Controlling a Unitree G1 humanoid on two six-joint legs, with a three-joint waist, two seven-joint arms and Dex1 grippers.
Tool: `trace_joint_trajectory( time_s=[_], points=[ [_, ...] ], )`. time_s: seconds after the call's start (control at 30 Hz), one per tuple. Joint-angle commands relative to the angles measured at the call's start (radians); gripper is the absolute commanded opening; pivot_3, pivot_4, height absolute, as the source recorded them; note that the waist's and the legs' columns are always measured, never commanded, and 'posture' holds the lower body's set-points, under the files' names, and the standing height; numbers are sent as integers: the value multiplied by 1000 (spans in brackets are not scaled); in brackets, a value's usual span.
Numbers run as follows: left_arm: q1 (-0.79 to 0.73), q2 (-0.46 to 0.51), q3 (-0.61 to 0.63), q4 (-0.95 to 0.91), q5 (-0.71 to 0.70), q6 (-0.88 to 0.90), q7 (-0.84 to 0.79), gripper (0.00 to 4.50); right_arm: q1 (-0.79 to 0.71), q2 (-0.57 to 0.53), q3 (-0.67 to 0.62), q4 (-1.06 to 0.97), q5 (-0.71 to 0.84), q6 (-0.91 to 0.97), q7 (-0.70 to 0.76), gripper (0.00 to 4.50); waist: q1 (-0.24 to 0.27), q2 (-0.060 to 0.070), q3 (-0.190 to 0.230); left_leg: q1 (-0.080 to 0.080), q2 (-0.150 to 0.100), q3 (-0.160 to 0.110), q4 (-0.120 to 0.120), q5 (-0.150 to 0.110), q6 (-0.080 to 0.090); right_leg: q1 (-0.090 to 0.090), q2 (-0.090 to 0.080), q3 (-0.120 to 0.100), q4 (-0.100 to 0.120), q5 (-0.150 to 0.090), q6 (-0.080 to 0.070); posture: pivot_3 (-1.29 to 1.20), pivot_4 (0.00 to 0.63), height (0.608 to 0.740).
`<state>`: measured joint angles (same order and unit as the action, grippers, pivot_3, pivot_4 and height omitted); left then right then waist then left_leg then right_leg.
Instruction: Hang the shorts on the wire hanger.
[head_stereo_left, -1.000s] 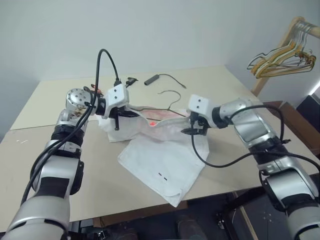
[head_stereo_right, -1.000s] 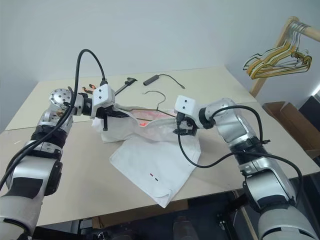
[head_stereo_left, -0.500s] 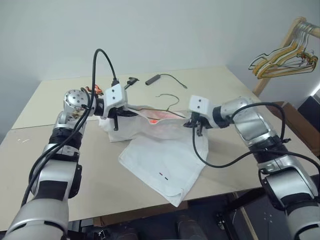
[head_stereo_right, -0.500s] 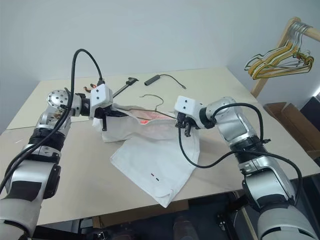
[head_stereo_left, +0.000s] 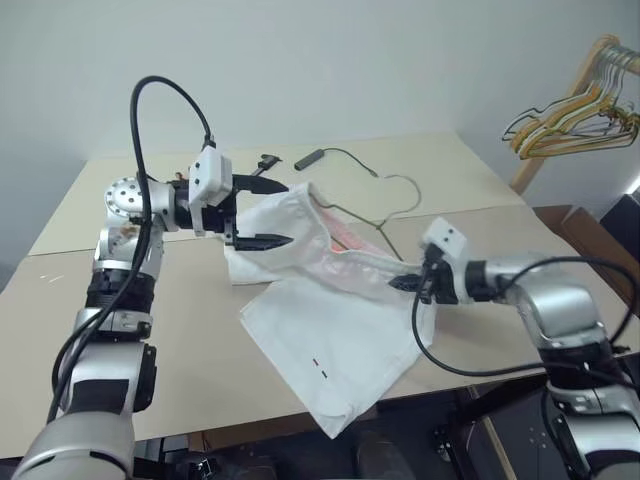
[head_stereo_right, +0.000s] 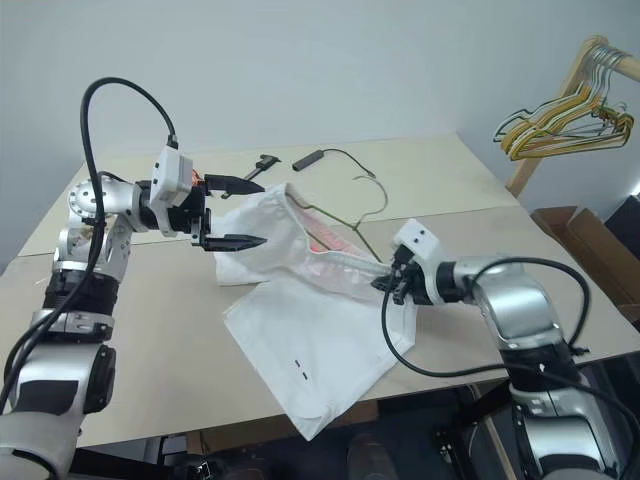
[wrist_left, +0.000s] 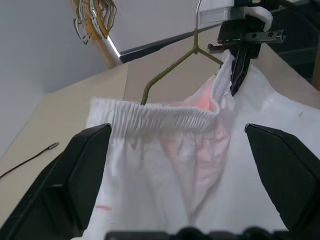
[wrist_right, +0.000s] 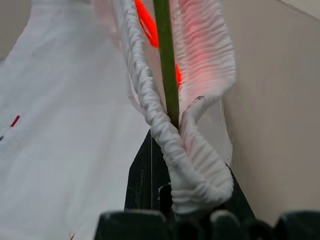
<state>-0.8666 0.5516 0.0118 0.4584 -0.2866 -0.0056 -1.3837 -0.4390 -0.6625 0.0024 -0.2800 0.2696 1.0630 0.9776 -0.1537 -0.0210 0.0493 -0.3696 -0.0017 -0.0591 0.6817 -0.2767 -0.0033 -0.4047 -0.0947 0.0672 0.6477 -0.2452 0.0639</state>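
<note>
Though stained pink, white gathered shorts (head_stereo_left: 330, 330)

Soft, even indoor light; faint shadows on the desk (head_stereo_left: 200, 330); close white cloth blurred, with a red glow.

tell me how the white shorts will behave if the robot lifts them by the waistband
Probably floppy: the shorts already drape in folds over the table edge. The gathered waistband bunches where the right gripper pinches it against the wire hanger, so it likely stretches and sags between supports. They look thin and light, so a leg may swing or slide off the wire.
</note>
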Motion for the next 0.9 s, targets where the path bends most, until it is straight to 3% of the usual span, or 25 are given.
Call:
trace_joint_trajectory(
  time_s=[0.03, 0.2, 0.37, 0.57, 0.7, 0.9],
  points=[
    [-46, -63, 98, -114, -102, 117, 204, 4484, 67, 34, -177, -161, 78, 199, -108, 0, 6, 0, 0, 0, 0, 0, 0, 0, 0, 0, 0, 0, -1, 0, 0, -138, 27, 740],
    [9, -151, 163, -416, -346, 469, 416, 4484, 66, 152, -463, -201, 30, 526, -320, 0, 3, 0, 0, 0, 0, -2, 0, -1, 1, 1, 0, 2, 0, 0, 1, -182, 42, 740],
    [53, -218, 209, -608, -539, 646, 585, 4484, 29, 149, -585, -189, -32, 551, -547, 0, -5, 1, 0, 1, 0, -2, -1, -1, 2, 0, 0, 3, 0, 0, 1, -216, 51, 740],
    [76, -212, 189, -667, -578, 675, 620, 4484, -87, 99, -668, -54, -32, 551, -722, 0, -39, 4, -1, 5, 0, 6, -2, -1, 2, 5, 1, 3, -6, 0, 1, -220, 55, 740],
    [84, -207, 181, -674, -586, 668, 628, 4484, -267, 77, -772, 102, -56, 551, -872, 0, -58, 11, 3, 15, 0, 8, -5, -3, 4, 16, 2, 4, -11, -1, 0, -215, 61, 740],
    [89, -184, 168, -681, -589, 657, 620, 4484, -469, -13, -848, 320, -100, 551, -1029, 0, -58, 14, 5, 15, 0, 9, -5, -4, 7, 18, 2, 5, -17, -1, 1, -209, 65, 740]
  ],
)
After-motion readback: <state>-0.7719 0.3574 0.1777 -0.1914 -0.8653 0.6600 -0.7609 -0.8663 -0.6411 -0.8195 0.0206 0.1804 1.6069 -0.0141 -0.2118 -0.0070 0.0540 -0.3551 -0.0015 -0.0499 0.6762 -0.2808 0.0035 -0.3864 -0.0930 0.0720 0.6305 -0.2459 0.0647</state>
